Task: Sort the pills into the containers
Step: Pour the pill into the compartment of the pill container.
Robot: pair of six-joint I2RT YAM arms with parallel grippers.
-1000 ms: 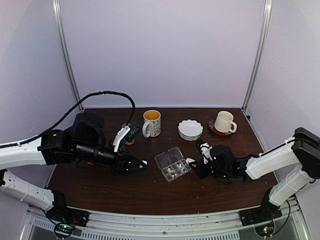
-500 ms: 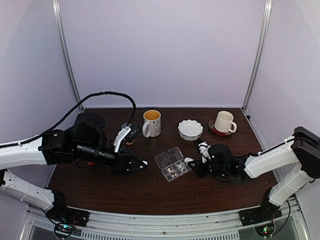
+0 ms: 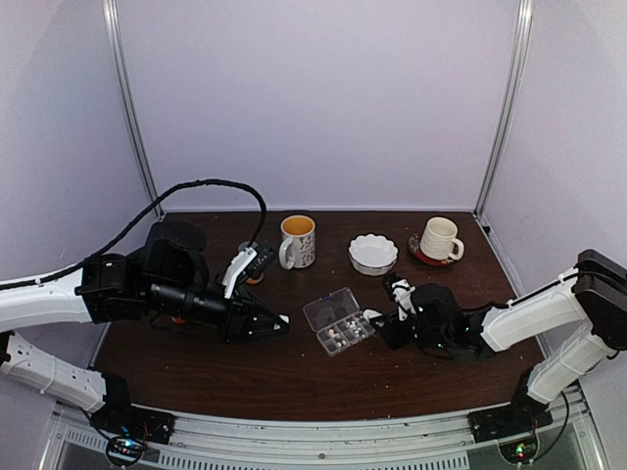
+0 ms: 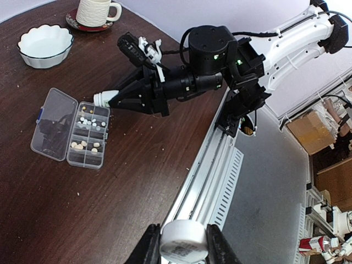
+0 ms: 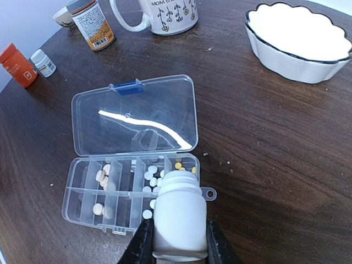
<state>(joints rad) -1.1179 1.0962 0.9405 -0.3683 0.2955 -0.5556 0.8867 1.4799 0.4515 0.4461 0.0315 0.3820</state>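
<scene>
Right jaws (image 5: 177, 237) are clamped on a white bottle (image 5: 179, 212) at the btm ctr of my right wrist view. Its open mouth is tipped over the right end of the pill box (image 5: 77, 203), at the row nearest the hinge. The box sits mid-frame on the dark desk (image 5: 275, 165) w/ its clear lid (image 5: 135, 115) flipped open toward the top of the frame. The pills (image 5: 101, 176) lie in the compartments (image 5: 122, 204): tan ovals at left, small white rounds just by the bottle mouth, a couple of yellow ones at the far right end.

Left jaws (image 4: 183, 250) are closed on a round white cap (image 4: 183, 239) at the btm edge of the left wrist view, well apart from the box.

Vs a sec ago, hardly anything differs. In the top view the box is in the same spot, my left arm holds the same pose, and my right wrist has only wobbled a touch while the bottle stays at the box's right end.

Elsewhere there's a flowered mug (image 5: 165, 14) top ctr, a scalloped white bowl (image 5: 300, 38) top right, and an orange bottle (image 5: 16, 65) at the left edge.
</scene>
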